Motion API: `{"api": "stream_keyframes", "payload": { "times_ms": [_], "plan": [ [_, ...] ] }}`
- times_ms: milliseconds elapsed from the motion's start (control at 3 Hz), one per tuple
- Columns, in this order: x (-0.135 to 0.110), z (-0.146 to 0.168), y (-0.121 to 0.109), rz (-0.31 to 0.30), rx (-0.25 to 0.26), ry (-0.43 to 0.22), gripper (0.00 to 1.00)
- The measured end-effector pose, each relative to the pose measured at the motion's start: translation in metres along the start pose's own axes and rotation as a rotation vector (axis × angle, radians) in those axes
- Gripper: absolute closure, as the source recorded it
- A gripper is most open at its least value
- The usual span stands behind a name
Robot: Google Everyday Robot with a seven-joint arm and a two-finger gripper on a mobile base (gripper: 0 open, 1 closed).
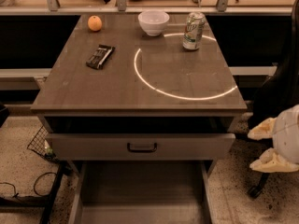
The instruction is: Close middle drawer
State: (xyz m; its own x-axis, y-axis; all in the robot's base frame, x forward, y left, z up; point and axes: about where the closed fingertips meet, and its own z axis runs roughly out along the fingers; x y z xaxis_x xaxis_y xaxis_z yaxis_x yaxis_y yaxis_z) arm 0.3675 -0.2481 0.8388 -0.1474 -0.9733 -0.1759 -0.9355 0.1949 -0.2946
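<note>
Middle drawer [140,192] (grey-brown, plain box) stands pulled far out; gripper [254,150] at right.

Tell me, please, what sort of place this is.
Probably an office or lab workspace: a wooden drawer cabinet bearing an orange, bowl and soda can, with a wheeled chair on the speckled floor. The gripper hangs at the right, near the open middle drawer.
</note>
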Motion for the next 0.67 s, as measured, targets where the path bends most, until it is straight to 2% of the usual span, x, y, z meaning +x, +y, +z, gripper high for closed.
{"api": "stream_keyframes", "payload": {
  "times_ms": [333, 667],
  "plan": [
    [0.013, 0.062, 0.05, -0.006, -0.066, 0.018, 0.8],
    [0.019, 0.101, 0.08, 0.036, -0.115, 0.046, 1.0]
  ]
}}
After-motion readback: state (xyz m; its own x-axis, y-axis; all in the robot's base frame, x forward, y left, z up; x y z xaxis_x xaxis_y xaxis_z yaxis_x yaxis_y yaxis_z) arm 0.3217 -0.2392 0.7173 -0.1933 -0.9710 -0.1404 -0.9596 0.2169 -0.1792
